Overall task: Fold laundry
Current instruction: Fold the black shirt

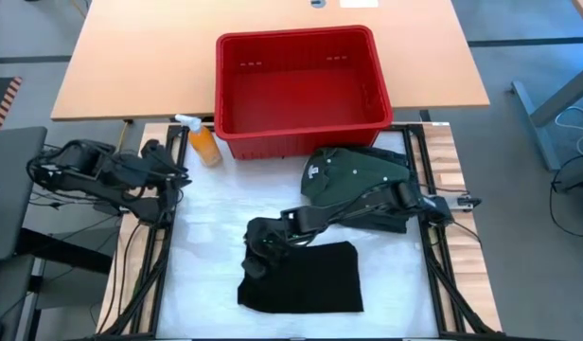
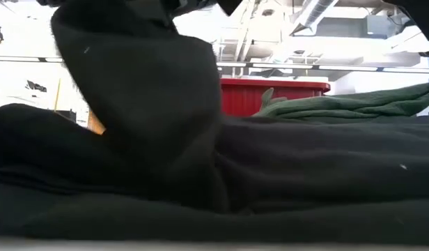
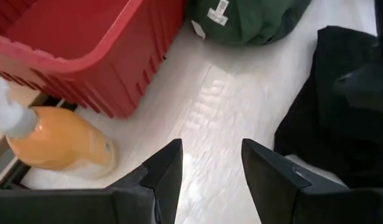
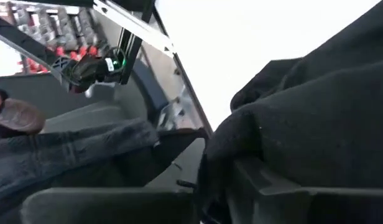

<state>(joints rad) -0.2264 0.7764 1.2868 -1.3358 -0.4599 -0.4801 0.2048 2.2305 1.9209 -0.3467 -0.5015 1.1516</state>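
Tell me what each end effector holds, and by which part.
Left end effector: open, nothing held. Right end effector: at the black garment, on its bunched left edge; whether it grips cannot be told.

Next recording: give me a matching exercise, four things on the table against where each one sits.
Things:
1. red basket
2. orange bottle
3. green shirt
4. black garment

Places:
A. lying flat at the mat's near edge
B. left of the basket's front corner
C. at the table's far side
D. bunched just in front of the basket, right of centre

Pairs: 1-C, 2-B, 3-D, 4-A
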